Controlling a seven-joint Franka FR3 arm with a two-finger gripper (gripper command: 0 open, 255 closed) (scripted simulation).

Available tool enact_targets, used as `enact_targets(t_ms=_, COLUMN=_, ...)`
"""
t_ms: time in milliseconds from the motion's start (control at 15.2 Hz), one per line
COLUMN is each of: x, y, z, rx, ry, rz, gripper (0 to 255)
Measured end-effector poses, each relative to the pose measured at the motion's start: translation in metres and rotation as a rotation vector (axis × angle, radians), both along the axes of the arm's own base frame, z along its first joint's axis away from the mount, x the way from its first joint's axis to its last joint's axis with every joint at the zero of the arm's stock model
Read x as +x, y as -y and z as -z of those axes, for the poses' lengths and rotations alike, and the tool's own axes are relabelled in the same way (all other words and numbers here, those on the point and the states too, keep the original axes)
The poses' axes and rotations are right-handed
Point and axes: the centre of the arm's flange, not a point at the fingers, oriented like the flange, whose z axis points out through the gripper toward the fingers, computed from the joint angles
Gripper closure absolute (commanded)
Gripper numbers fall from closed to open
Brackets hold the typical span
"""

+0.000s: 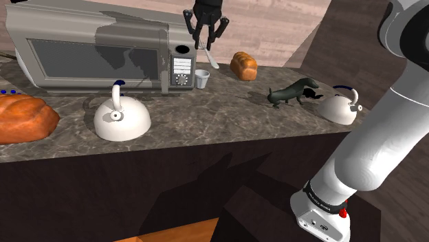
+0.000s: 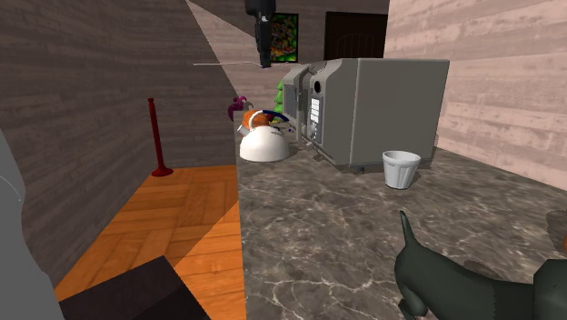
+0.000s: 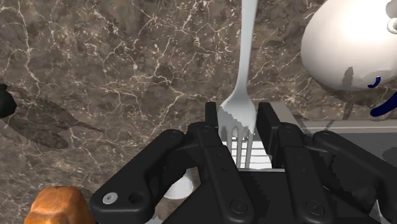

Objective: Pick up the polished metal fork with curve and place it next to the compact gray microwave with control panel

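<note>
- Pick-up looks done — the end effector (image 1: 206,40) is clamped on the tine end of the pale fork (image 3: 245,57), holding it in the air above the worktop (image 1: 227,120), off the control-panel end of the grey microwave (image 1: 96,58).
- Left: lower and release beside the microwave.
- In the way: a small white cup (image 1: 201,79) stands just beside that end, with a bread loaf (image 1: 243,65) near — a tight landing spot, I judge.

Pretty uneven, hard light, everything sharp. The microwave (image 1: 96,55) front carries a big grey shadow, and under the counter (image 1: 206,130) it's dim.
</note>
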Motion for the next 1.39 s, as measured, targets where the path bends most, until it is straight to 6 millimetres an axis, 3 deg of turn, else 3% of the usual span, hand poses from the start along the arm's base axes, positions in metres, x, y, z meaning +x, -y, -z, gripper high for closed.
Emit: enact_targets(t_ms=1386, x=0.001, y=0.000, z=0.111, rx=0.000, ry=0.000, rz=0.000, gripper=255)
